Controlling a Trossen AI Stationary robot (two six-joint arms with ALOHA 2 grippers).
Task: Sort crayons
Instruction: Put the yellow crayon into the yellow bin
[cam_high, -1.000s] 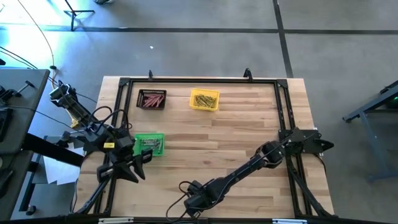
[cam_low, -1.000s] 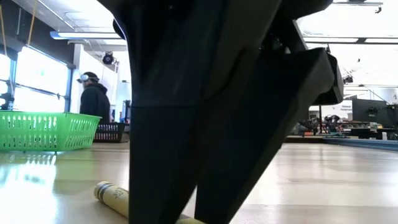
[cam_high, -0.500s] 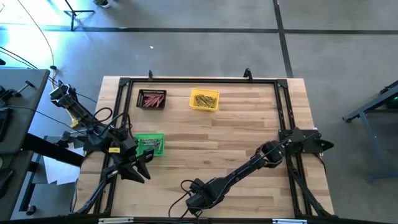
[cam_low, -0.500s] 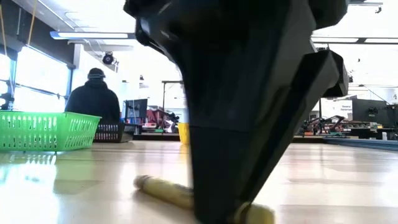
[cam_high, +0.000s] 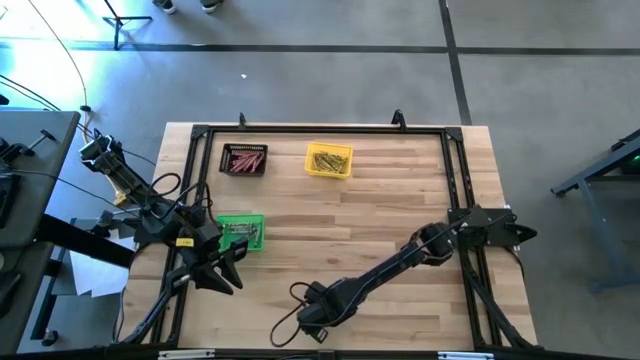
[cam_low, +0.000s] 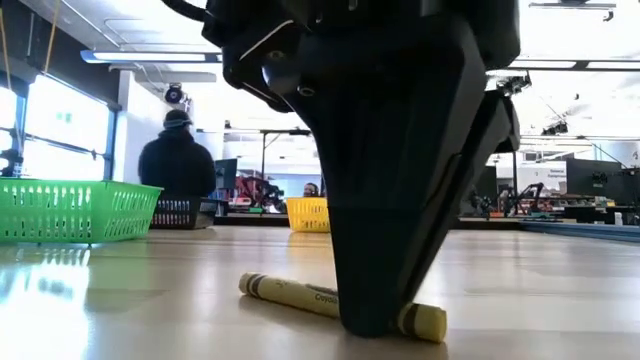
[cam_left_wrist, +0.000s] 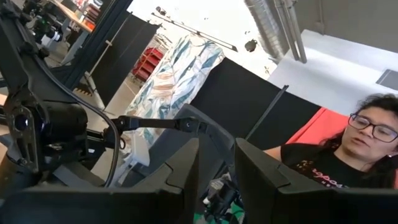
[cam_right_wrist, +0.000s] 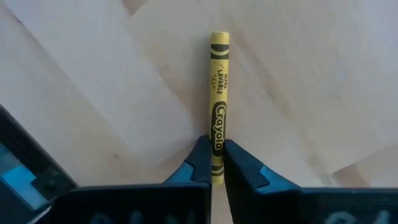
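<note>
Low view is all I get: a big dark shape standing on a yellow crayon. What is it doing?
Observer: That is the right hand. Its wrist view shows both fingers closed on the yellow crayon, near one end.
Operator: Where would the crayon go?
Observer: From above, a yellow bin of similar crayons sits at the table's far side, beside a black bin of red ones.
Operator: And the other arm?
Observer: The left hand hangs open next to the green bin, holding nothing.
</note>
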